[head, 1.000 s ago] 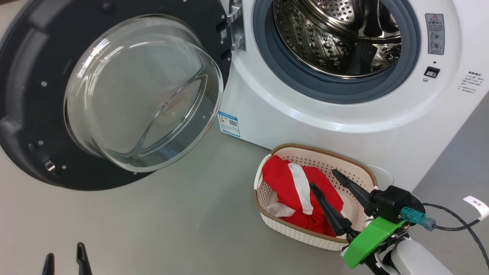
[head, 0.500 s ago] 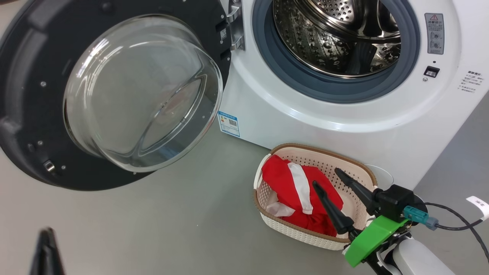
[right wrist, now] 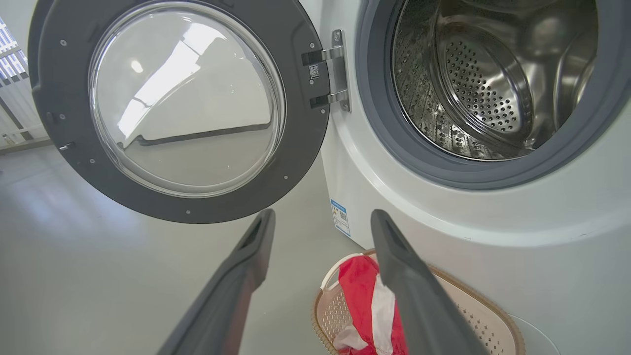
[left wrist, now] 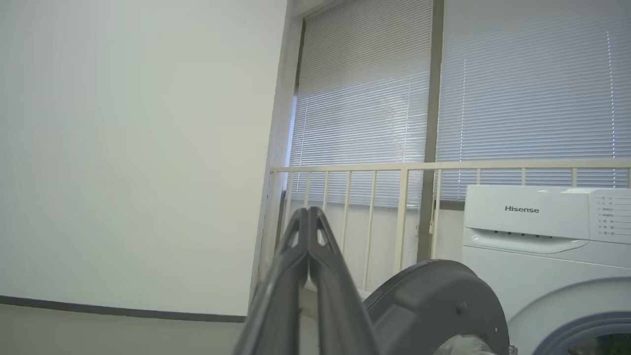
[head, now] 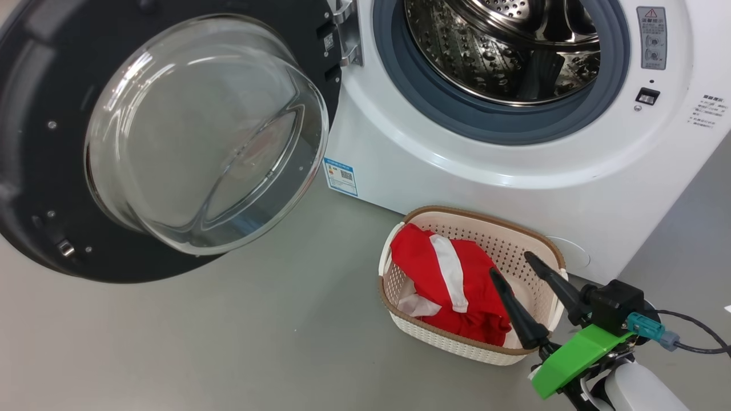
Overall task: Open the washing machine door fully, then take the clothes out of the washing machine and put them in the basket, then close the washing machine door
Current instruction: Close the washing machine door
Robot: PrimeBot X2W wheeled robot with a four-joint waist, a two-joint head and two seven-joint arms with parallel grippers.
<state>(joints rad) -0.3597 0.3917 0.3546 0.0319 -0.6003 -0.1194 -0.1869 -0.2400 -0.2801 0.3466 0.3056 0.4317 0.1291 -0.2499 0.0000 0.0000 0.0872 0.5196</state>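
The washing machine door [head: 165, 142] stands swung wide open to the left, its glass bowl facing me. Inside the washing machine [head: 468, 154], the steel drum [head: 502, 45] shows bare metal. On the floor in front of it sits the basket [head: 457, 345], holding red clothes [head: 440, 285] with a white stripe. My right gripper [head: 511, 264] hovers open over the basket's right part with nothing between its fingers. The right wrist view has that gripper [right wrist: 323, 217] above the basket [right wrist: 473, 315] and the clothes [right wrist: 369, 305]. My left gripper [left wrist: 308, 211] is shut on nothing, raised, with the door [left wrist: 434, 305] to its right.
Grey floor [head: 228, 342] spreads left of the basket under the open door. A black cable [head: 697, 337] trails from my right wrist. In the left wrist view, a cream railing [left wrist: 394, 170] and window blinds [left wrist: 493, 98] stand behind the machine, with a plain wall [left wrist: 138, 148] on the left.
My left gripper has closed and left the bottom left of the head view. My right gripper has drawn back to the right over the basket. The camera has shifted a little.
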